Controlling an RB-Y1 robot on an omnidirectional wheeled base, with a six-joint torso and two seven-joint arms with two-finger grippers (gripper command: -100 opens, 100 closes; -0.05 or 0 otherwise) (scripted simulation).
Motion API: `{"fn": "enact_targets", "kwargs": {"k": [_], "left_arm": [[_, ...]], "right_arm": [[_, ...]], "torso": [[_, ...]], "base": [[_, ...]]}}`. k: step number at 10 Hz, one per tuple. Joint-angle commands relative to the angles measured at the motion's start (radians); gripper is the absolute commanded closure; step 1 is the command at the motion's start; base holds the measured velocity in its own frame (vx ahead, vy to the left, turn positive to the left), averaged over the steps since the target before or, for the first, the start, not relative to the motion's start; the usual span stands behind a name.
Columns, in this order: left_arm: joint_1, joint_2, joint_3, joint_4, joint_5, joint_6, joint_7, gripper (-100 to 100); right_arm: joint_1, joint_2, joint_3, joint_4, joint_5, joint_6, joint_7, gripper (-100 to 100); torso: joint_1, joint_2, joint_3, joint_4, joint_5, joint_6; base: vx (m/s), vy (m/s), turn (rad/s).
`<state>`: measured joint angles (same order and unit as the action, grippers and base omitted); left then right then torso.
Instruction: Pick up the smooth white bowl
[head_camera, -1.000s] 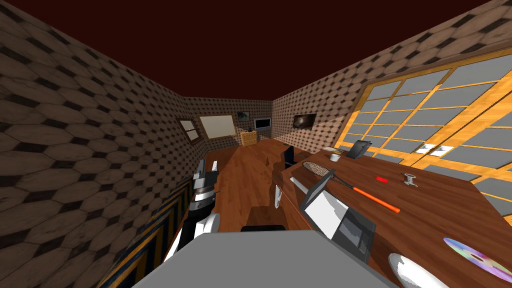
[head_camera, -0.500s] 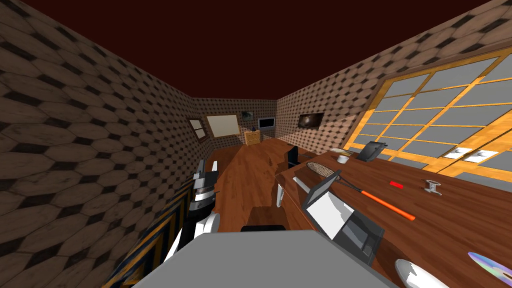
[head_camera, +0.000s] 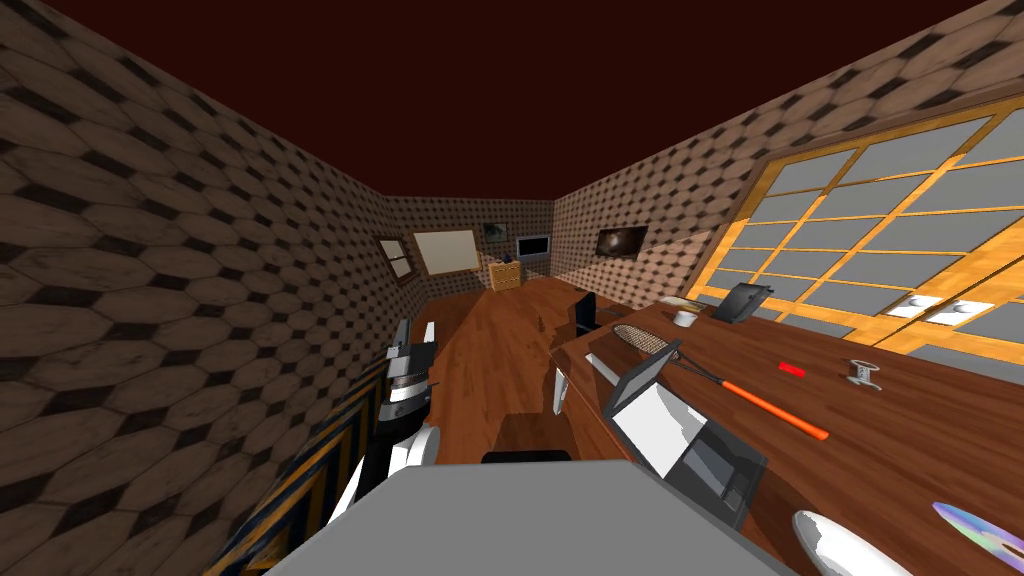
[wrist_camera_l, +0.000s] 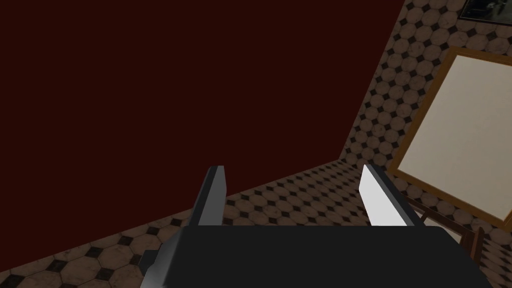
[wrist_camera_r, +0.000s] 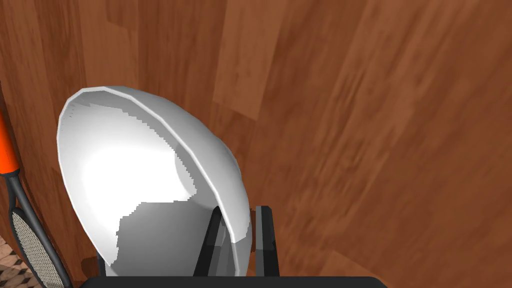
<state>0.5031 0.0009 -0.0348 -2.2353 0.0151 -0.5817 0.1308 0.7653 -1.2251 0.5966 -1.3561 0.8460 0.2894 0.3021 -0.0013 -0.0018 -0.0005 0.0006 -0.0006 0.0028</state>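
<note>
**White on red-brown: a smooth white bowl (wrist_camera_r: 150, 190), bright at its centre and shaded grey toward one side, against a wood-grained, reddish-brown table top (wrist_camera_r: 375, 125).**

The long thin racket (head_camera: 720, 385) runs from a bright orange handle to a black shaft and a pale, finely meshed head. A small flat block (head_camera: 792, 369) is plain red, and a round shiny disc (head_camera: 985, 535) carries a rainbow sheen, mostly violet. The tiled walls (head_camera: 150, 300) show brown hexagons broken by small black diamonds, under a dark maroon ceiling (head_camera: 500, 90). The large barred window (head_camera: 880, 230) sets flat grey panes in orange-yellow wooden bars.
</note>
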Motion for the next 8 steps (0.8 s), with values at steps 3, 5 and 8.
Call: {"fn": "enact_targets", "kwargs": {"k": [3, 5, 8], "left_arm": [[0.000, 0.000, 0.000, 0.000, 0.000, 0.000, 0.000, 0], [0.000, 0.000, 0.000, 0.000, 0.000, 0.000, 0.000, 0], [0.000, 0.000, 0.000, 0.000, 0.000, 0.000, 0.000, 0]], "right_arm": [[0.024, -0.033, 0.001, -0.050, 0.010, 0.020, -0.005, 100], [0.043, -0.057, -0.001, -0.086, 0.023, 0.032, -0.011, 100], [0.049, -0.065, 0.002, -0.101, 0.022, 0.040, -0.009, 0]], "torso": [[0.000, -0.002, -0.001, 0.000, 0.000, 0.001], [0.001, -0.003, -0.002, 0.000, 0.001, 0.000], [0.001, -0.002, -0.001, 0.000, 0.000, 0.000]], "base": [[0.041, -0.003, -0.123], [0.057, -0.001, -0.109], [0.033, 0.001, -0.070]]}}
